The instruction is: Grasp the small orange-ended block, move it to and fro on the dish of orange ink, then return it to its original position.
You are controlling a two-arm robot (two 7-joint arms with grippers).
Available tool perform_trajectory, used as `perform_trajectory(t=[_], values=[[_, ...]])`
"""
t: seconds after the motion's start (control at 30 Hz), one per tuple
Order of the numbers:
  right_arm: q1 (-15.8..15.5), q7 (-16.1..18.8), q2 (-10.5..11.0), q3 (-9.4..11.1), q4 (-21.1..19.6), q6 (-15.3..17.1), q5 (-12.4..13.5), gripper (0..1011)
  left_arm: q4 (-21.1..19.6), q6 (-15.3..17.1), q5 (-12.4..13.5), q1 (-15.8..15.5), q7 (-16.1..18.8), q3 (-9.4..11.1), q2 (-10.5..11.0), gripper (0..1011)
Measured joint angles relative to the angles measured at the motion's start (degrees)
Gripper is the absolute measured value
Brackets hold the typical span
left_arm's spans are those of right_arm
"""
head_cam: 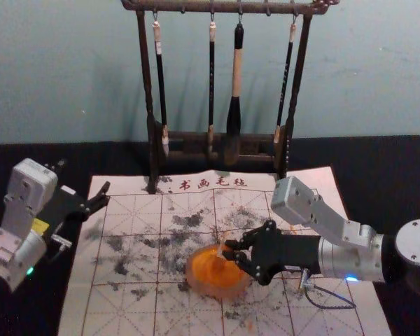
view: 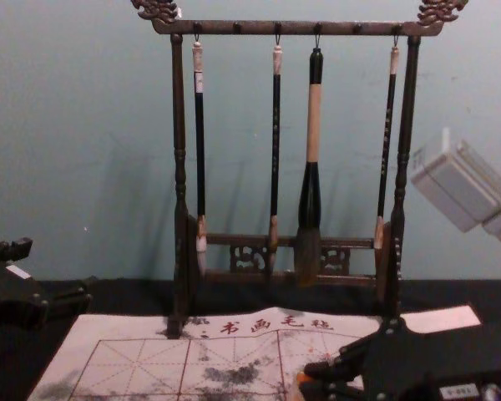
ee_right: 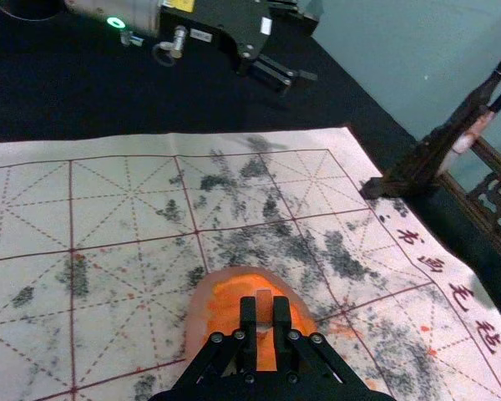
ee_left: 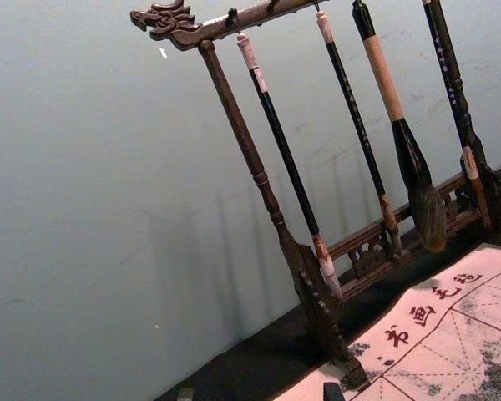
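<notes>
The right gripper [head_cam: 229, 250] pinches the block [ee_right: 265, 306], probably so its end can rub the ink dish [ee_right: 199, 313] beneath its fingers; the left gripper [head_cam: 84, 180] hangs wide, well leftward.

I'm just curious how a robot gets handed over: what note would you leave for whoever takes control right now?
Right gripper: over the dish, closed on the small block.
Left gripper: open and empty, out past the left side of the mat.
Dish of orange ink: on the mat, under the block.
Done: block grasped and brought to the dish. How much rubbing is done, I can't tell.
Left: finish any to-and-fro strokes, then return the block; these pictures don't show its original spot.
</notes>
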Motion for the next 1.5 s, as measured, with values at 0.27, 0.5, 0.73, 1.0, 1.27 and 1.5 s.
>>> perform_trajectory(t=[0.27, 0.5, 0.73, 1.0, 1.27, 1.5], values=[[0.08, -0.65, 0.12, 0.79, 0.33, 0.45, -0.03, 81, 0.0, 0.0, 0.0, 0.0, 0.0, 0.0, 0.0, 1001], [-0.43, -0.83, 0.93, 1.47, -0.37, 0.93, 0.21, 81, 0.0, 0.0, 0.0, 0.0, 0.0, 0.0, 0.0, 1001], [-1.4, -0.76, 2.2, 1.99, -1.83, 1.37, 0.73, 82, 0.0, 0.0, 0.0, 0.0, 0.0, 0.0, 0.0, 1001], [-2.59, -0.38, 3.57, 2.31, -3.96, 1.88, 1.34, 81, 0.0, 0.0, 0.0, 0.0, 0.0, 0.0, 0.0, 1001], [-3.06, 0.4, 4.22, 1.81, -5.41, 2.17, 1.62, 82, 0.0, 0.0, 0.0, 0.0, 0.0, 0.0, 0.0, 1001], [-2.72, 1.08, 3.93, 0.85, -5.48, 2.16, 1.59, 82, 0.0, 0.0, 0.0, 0.0, 0.0, 0.0, 0.0, 1001]])
